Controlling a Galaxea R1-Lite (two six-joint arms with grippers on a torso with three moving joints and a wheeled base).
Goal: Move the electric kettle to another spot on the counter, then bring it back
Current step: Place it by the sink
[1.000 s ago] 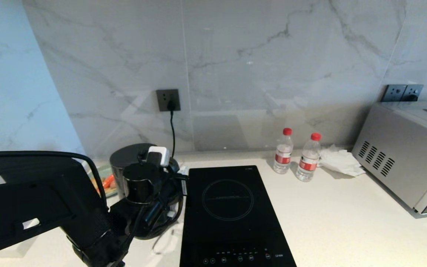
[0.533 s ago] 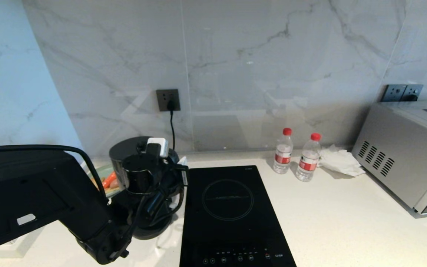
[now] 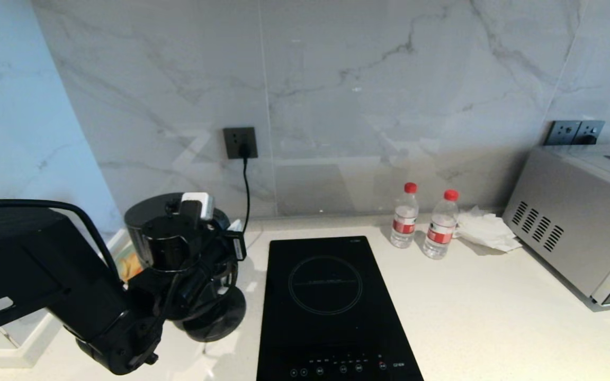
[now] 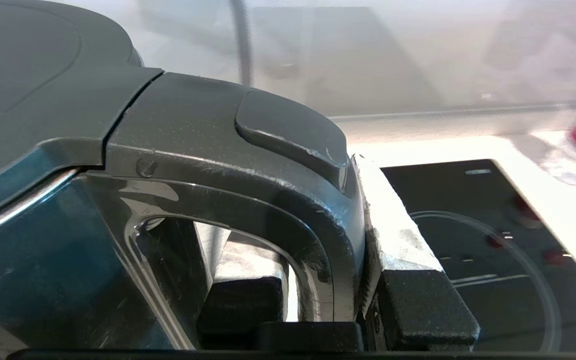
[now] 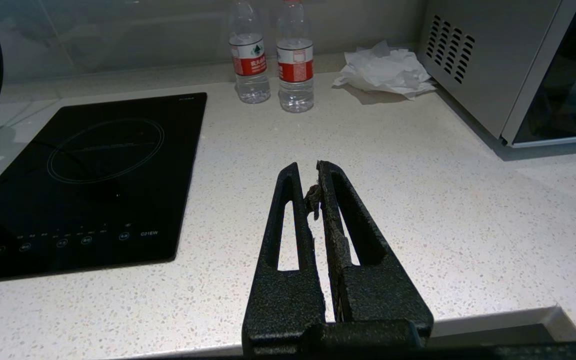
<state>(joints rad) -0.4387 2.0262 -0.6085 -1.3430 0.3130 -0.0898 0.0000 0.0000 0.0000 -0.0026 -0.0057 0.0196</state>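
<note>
left pincer (image 4: pixel 318 300) clamps electric kettle (image 4: pixel 68 150) handle.

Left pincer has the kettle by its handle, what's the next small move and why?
Probably carry the electric kettle further left, then lower it onto bare counter: the left pincer grips the handle, and the kettle hangs clear of its base disc.

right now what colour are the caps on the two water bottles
Red caps, clearest in the head view.
</note>
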